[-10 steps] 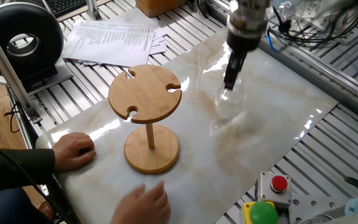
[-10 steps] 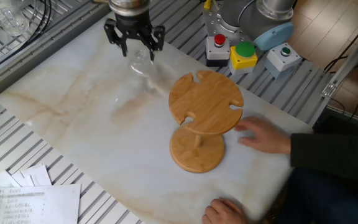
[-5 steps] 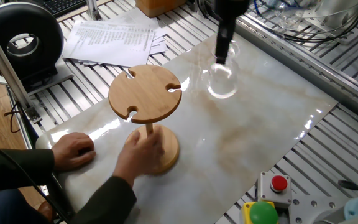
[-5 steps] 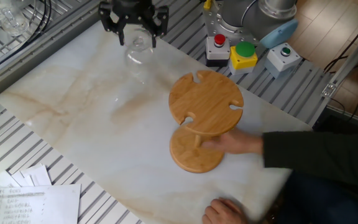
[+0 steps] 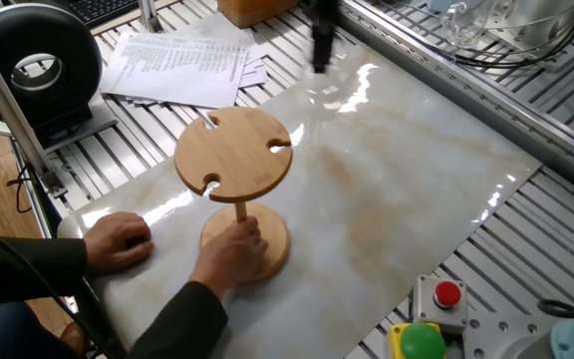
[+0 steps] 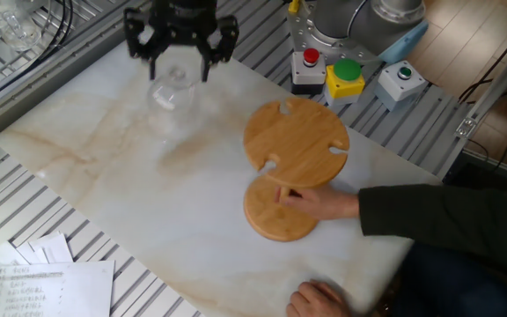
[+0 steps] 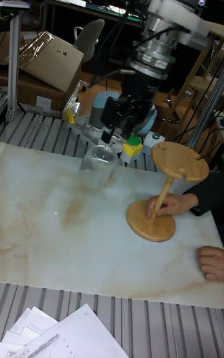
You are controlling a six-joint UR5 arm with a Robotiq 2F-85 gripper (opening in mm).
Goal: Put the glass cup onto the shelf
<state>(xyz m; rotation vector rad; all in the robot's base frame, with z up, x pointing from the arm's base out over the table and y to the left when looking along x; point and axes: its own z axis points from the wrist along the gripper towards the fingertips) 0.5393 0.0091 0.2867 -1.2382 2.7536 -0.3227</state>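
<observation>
The marble slab (image 6: 104, 167) between the raised gripper (image 6: 180, 48) and the bamboo stand (image 6: 296, 143) lies open. The stand's post and base are blocked by a person's hand (image 6: 319, 202).

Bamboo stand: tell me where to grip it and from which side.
Grip the thin central post between top disc and base, coming in level from the side: the wide disc overhangs and blocks any approach from above. Keep to the side away from the wine glass hanging from the gripper.

Bright even light, glare streaks on marble tabletop (image 5: 436, 189), dim background
</observation>
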